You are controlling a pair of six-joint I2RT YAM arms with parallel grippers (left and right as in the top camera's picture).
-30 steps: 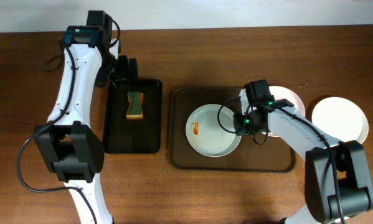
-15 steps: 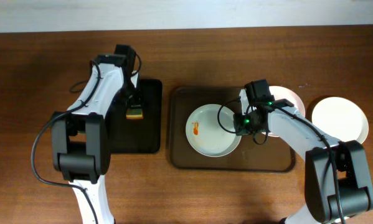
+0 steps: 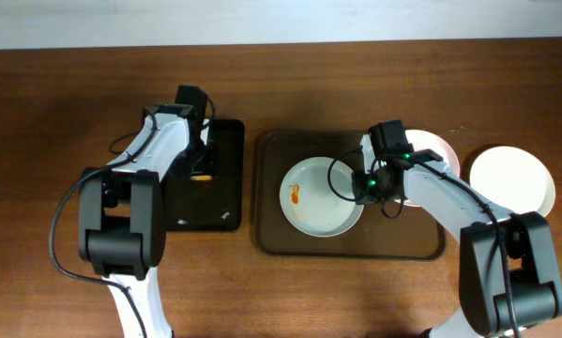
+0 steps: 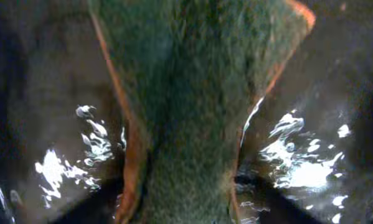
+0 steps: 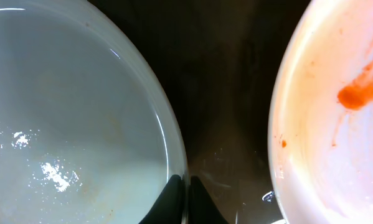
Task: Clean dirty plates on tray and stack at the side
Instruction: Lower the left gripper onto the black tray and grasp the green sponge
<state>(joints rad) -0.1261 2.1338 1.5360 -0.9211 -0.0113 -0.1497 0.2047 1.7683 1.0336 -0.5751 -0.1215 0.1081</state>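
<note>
A white plate [image 3: 323, 202] with an orange stain [image 3: 296, 195] lies on the brown tray [image 3: 393, 242]. My right gripper [image 3: 363, 186] is shut on its right rim; in the right wrist view the fingers [image 5: 174, 199] pinch the plate's edge [image 5: 167, 143]. A pink plate [image 5: 335, 124] with an orange smear [image 5: 357, 94] lies just right of it, partly under my arm [image 3: 437, 148]. My left gripper [image 3: 200, 161] is down on the green and orange sponge [image 3: 203, 174] in the black tray [image 3: 191, 202]. In the left wrist view the sponge [image 4: 192, 93] fills the frame, its narrow waist between the open jaws.
A clean white plate [image 3: 510, 180] sits on the table right of the brown tray. The black tray is wet, with shiny water patches [image 4: 298, 168]. The brown tray's floor [image 5: 230, 74] shows between the two plates.
My left gripper has moved from the black tray's far edge down onto the sponge and now covers most of it. The right arm and both plates have not moved.
</note>
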